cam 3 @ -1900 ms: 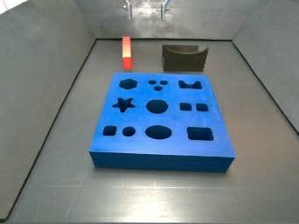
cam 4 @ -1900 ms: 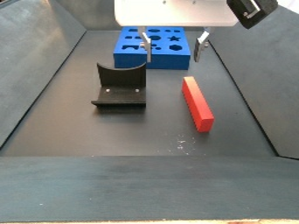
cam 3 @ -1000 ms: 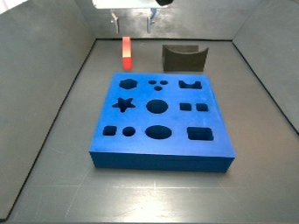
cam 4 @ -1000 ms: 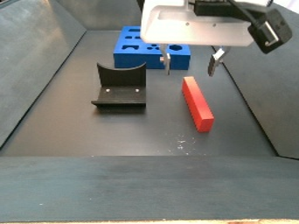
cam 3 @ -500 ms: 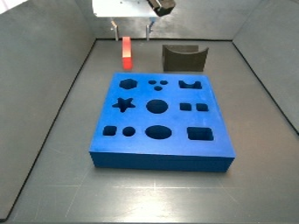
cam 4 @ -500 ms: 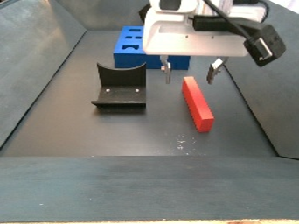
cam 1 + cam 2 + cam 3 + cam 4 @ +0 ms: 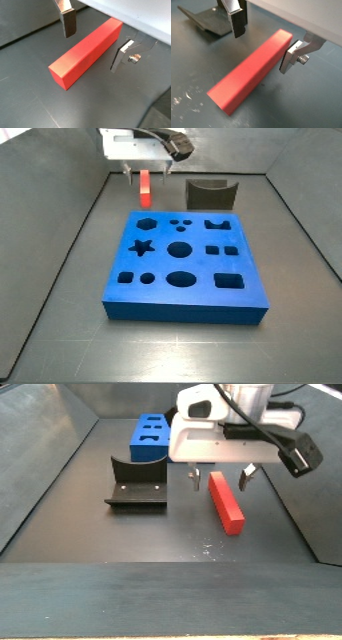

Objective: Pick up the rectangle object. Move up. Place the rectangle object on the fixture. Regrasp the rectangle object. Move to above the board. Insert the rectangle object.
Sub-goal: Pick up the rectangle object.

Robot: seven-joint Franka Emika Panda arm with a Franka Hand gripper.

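Lying flat on the dark floor, the rectangle object [image 7: 226, 503] is a slim red-orange bar with smooth, plain faces and crisp square edges; it sits just beside the fixture [image 7: 138, 483], apart from it, and well clear of the board [image 7: 156, 440]. In both wrist views the bar [image 7: 85, 52] [image 7: 252, 69] runs lengthwise between the two fingers, whose flat silver plates and dark pads [image 7: 68, 22] stand on either side of its far half with a gap showing on each side, so neither pad touches it. The gripper [image 7: 219, 480] hangs low over the bar's end nearest the board, jaws spread wide and holding nothing; in a side view its white body [image 7: 146, 166] sits above the bar [image 7: 144, 188].

The fixture is a small dark grey-olive block, matte, with a U-shaped notch cut into its upright part and a flat base plate; the notch is empty in both side views [image 7: 210, 194]. The board [image 7: 183, 265] is a thick blue square slab with a matte surface and dark cut-outs: a star, a hexagon, circles, squares and ovals. Every cut-out is empty. The floor [image 7: 147, 534] around the bar is dark and faintly scuffed, with pale specks near the bar's free end.
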